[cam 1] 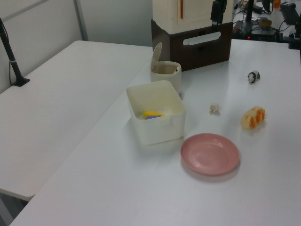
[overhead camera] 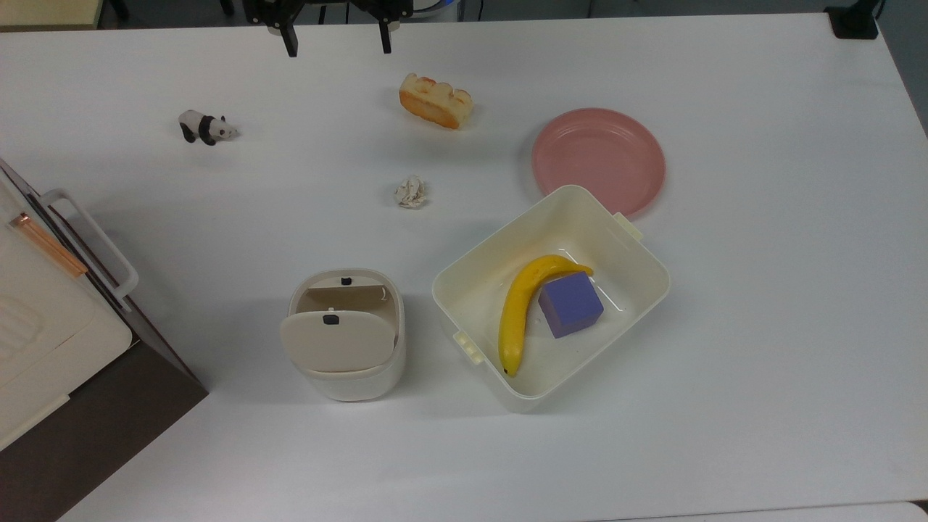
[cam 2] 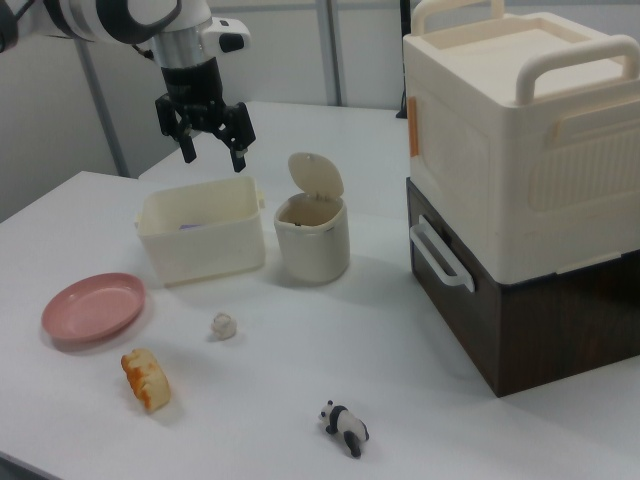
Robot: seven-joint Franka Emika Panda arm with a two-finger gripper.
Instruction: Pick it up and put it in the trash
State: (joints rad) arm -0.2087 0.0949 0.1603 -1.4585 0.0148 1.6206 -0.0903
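Observation:
The crumpled off-white paper ball lies alone on the white table, between the bread and the trash. The trash is a small cream bin whose flap lid is swung up, showing a tan inside. My gripper hangs open and empty high above the table's far edge in the top view, well away from the paper ball. In the right view it is in the air above the cream tub.
A cream tub beside the bin holds a banana and a purple cube. A pink plate, a bread piece and a panda figurine lie around. A cream box on a dark cabinet stands at the top view's left.

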